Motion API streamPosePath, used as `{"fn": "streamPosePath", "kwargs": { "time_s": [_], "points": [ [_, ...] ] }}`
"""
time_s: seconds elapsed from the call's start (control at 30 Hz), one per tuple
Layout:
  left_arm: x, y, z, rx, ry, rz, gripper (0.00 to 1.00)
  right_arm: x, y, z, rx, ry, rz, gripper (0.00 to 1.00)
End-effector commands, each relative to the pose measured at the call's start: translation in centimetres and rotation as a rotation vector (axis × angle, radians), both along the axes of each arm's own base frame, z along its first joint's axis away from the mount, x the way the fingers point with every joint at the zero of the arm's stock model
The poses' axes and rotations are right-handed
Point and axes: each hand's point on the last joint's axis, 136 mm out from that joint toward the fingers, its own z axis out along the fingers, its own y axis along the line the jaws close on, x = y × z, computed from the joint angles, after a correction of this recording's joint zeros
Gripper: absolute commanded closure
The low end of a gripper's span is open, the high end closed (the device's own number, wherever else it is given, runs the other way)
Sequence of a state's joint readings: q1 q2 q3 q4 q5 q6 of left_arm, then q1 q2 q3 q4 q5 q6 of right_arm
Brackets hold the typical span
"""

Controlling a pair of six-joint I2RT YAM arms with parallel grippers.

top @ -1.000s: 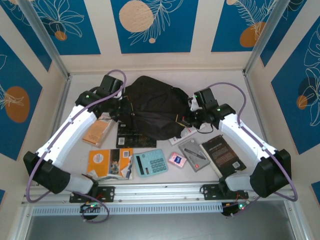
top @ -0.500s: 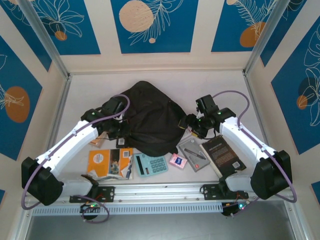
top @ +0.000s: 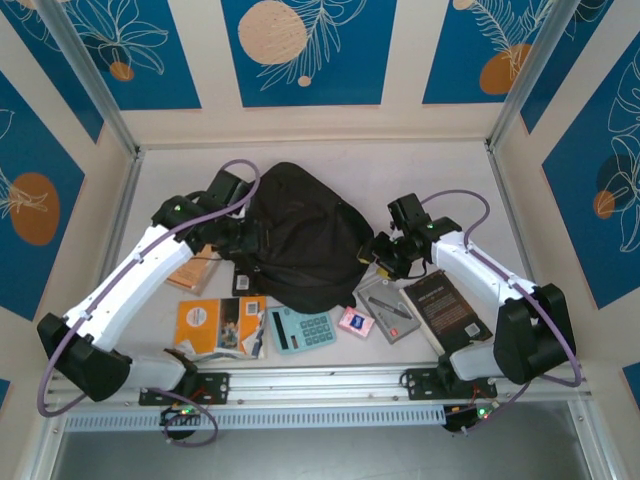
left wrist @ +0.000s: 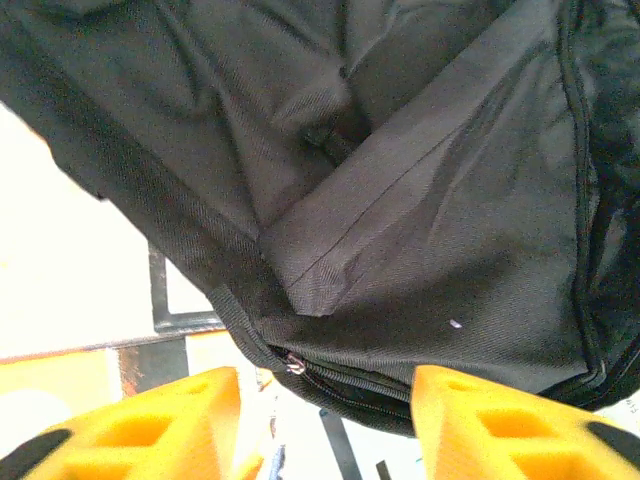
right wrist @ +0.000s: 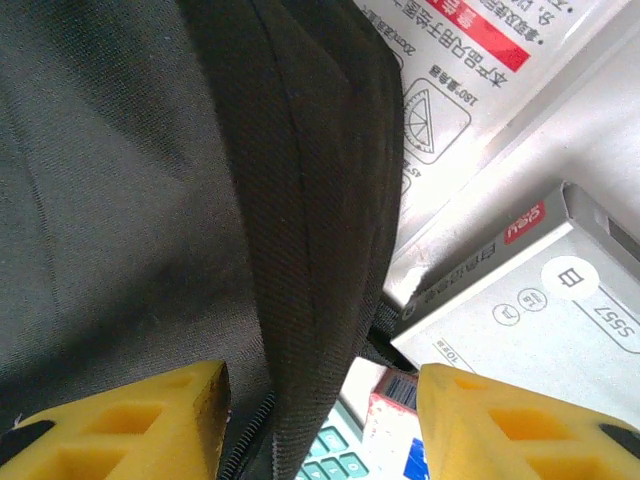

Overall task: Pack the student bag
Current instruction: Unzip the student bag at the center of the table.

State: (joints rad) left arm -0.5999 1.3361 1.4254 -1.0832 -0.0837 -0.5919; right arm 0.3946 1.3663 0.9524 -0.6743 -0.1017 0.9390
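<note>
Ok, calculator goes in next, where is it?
Top view: blue calculator lies front-centre, below the student bag, between the orange booklet and a small pink box.

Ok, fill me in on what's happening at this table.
Two robot arms are working on a black student bag lying mid-table. The left gripper is at the bag's left near edge and the right gripper at its right near edge, both with jaws apart and nothing clamped. A calculator, an orange booklet, a grey case and a dark book lie outside the bag, in front of it.
</note>
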Motion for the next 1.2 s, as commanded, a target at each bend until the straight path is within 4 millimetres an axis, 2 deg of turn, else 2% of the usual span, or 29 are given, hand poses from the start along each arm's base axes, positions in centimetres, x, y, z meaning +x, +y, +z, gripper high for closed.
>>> {"fn": "streamPosePath", "kwargs": {
  "time_s": [0.0, 0.17, 0.27, 0.4, 0.47, 0.67, 0.93, 1.03, 1.07, 1.17],
  "points": [
    [0.8, -1.4, 0.5, 0.124, -0.053, -0.153, 0.45, -0.4, -0.3, 1.1, 0.015, -0.03, 0.009, 0.48],
    [3.6, -6.7, -0.9, 0.133, -0.073, -0.348, 0.4, -0.9, -0.7, 2.0, 0.014, -0.056, 0.024, 0.47],
    [5.8, -8.4, -1.2, 0.224, -0.112, -0.417, 0.38, -1.4, -1.1, 2.5, 0.008, -0.059, 0.03, 0.47],
    [8.3, -8.9, -1.9, 0.374, -0.15, -0.452, 0.38, -2.3, -1.7, 2.9, -0.013, -0.051, 0.032, 0.46],
    [8.8, -9.4, -2.7, 0.404, -0.148, -0.476, 0.38, -2.7, -2.1, 2.9, -0.017, -0.045, 0.024, 0.46],
    [9.5, -10.6, -5.6, 0.427, -0.111, -0.505, 0.41, -3.4, -2.8, 3.3, -0.025, -0.038, 0.015, 0.46],
    [10.6, -11.5, -7.7, 0.459, -0.094, -0.526, 0.42, -3.6, -3.0, 3.3, -0.012, -0.032, 0.016, 0.46],
    [11.2, -11.4, -8.2, 0.495, -0.094, -0.527, 0.5, -3.5, -2.8, 3.3, -0.004, -0.029, 0.013, 0.46],
    [11.4, -11.3, -8.4, 0.506, -0.092, -0.525, 0.59, -3.4, -2.8, 3.3, 0.0, -0.031, 0.013, 0.46],
    [11.7, -11.4, -8.2, 0.506, -0.097, -0.524, 0.98, -3.1, -2.5, 3.6, 0.014, -0.041, 0.02, 0.49]
  ]
}}
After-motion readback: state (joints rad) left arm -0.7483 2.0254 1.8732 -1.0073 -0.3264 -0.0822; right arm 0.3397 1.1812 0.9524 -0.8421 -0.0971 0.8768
